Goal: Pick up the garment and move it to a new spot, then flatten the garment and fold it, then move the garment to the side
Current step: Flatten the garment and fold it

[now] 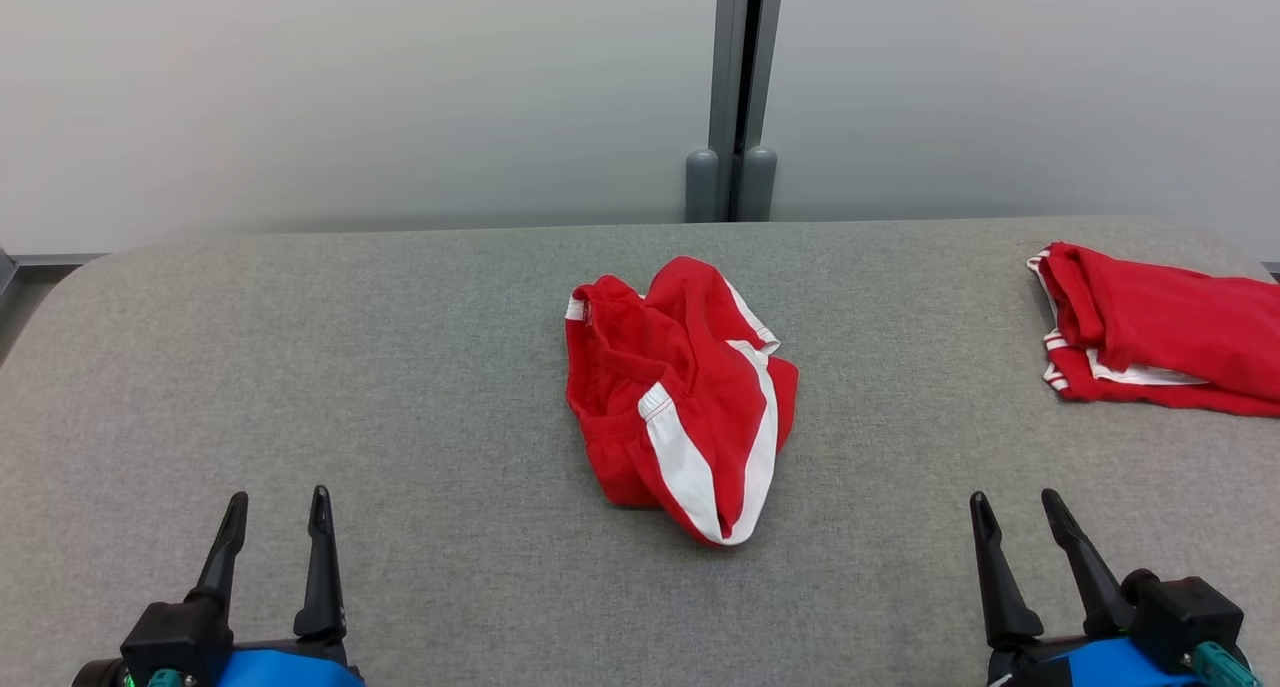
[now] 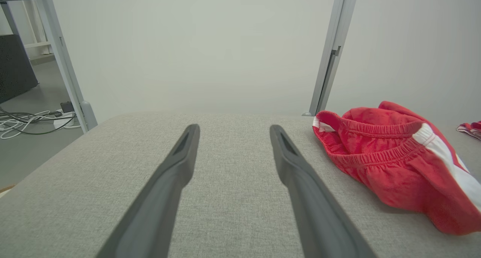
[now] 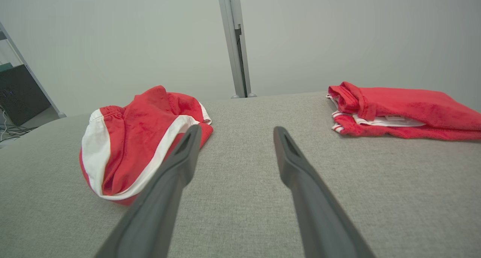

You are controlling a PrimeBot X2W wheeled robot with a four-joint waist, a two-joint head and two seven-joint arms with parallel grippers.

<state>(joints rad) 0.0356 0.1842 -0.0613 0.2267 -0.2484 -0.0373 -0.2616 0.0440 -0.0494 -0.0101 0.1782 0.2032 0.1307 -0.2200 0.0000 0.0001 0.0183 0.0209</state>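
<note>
Left tool (image 1: 279, 494) and right tool (image 1: 1014, 496) both gape wide, empty. Shorts (image 1: 680, 397) look light, limp, crumpled; I'd pinch the elastic waistband (image 2: 375, 157).

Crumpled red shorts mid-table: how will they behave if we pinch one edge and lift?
Probably floppy: the red shorts lie bunched in soft folds, so a one-point pinch would likely let the rest hang and unfurl. Likely light: thin fabric. Pushing would probably bunch them further, since the grey table cover looks textured rather than slick.
</note>
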